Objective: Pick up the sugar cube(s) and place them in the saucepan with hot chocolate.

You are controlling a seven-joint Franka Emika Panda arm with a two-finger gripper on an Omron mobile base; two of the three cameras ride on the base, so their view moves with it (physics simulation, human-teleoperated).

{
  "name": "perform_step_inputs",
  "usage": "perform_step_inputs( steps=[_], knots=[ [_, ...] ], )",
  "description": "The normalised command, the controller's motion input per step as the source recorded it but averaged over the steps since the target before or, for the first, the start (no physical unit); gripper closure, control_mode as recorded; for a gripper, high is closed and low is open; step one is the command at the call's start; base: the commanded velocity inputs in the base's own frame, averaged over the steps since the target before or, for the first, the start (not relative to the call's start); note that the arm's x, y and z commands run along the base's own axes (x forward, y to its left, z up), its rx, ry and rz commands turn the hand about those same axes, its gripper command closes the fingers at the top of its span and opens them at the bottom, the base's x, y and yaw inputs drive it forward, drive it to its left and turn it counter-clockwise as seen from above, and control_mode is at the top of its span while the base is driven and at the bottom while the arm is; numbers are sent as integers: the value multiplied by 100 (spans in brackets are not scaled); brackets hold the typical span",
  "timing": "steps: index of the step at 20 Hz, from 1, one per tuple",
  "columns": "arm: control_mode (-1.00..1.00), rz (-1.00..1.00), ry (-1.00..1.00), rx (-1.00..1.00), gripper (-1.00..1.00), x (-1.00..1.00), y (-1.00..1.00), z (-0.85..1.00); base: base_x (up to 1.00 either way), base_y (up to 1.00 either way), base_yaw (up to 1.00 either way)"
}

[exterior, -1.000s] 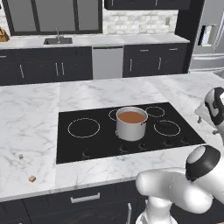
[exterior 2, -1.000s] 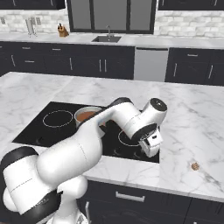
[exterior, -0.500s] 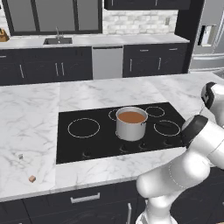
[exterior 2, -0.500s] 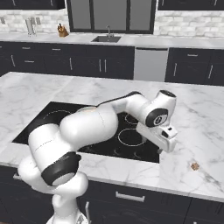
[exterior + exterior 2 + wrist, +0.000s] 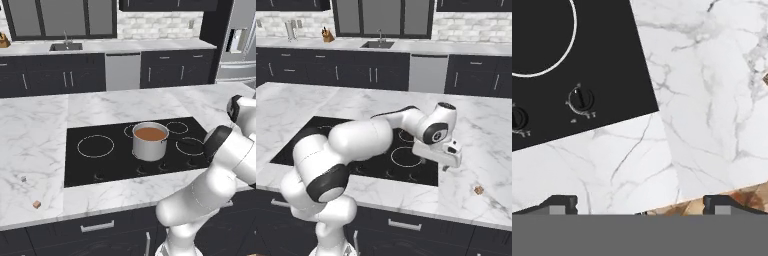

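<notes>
Gripper point(image 5: 640, 205) open, fingers point(image 5: 559, 204) wide apart, nothing between them. Hangs over front right corner of cooktop point(image 5: 572, 65), marble counter point(image 5: 712, 125) below; two knobs point(image 5: 581, 100) in hand view.

Tan cube point(image 5: 478, 190) on counter right of gripper, well apart from fingers; in hand view, sliver at right edge point(image 5: 765, 78).

Second tan cube point(image 5: 36, 204) and grey cube point(image 5: 23, 178) on counter left of cooktop, far from gripper.

Saucepan point(image 5: 150, 145) mid-cooktop, full of chocolate point(image 5: 150, 134).

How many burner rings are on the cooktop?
4: a large ring at left, one partly under the saucepan, a rear-right ring, a front-right ring. The arm may hide more.
</notes>
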Motion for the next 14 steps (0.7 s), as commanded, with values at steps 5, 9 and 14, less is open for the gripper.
perform_step_inputs(
  steps=[5, 9, 14],
  knots=[
    [-100, 19, -30, 0, -100, -11, -28, -2, 0, 0, 0],
    [-100, 12, -23, -1, -100, -29, -32, -1, 0, 0, 0],
    [-100, 5, -10, 0, -100, -15, -56, -19, 0, 0, 0]
  ],
)
